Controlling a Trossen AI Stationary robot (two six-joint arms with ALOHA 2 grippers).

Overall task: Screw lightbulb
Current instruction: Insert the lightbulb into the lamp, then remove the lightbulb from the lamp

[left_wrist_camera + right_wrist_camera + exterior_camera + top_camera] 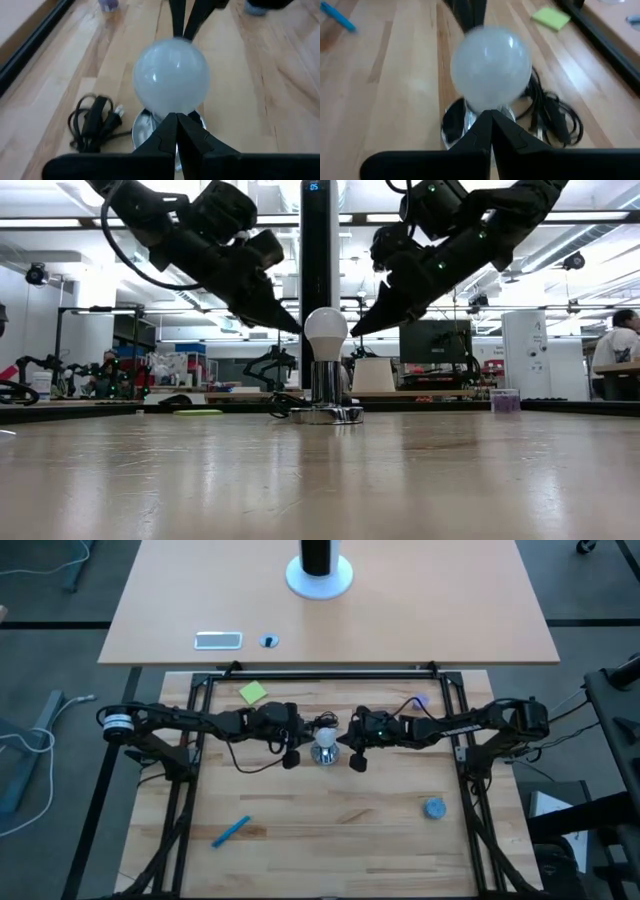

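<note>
The lightbulb stood upright in the socket; left gripper and right gripper (fingers closed, empty) flanked it equally.

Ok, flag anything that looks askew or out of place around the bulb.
Nothing stands out. The lightbulb stands upright in the metal socket, with the left claw and right claw pinched shut at either side. The socket's black cord lies bundled beside it.
</note>
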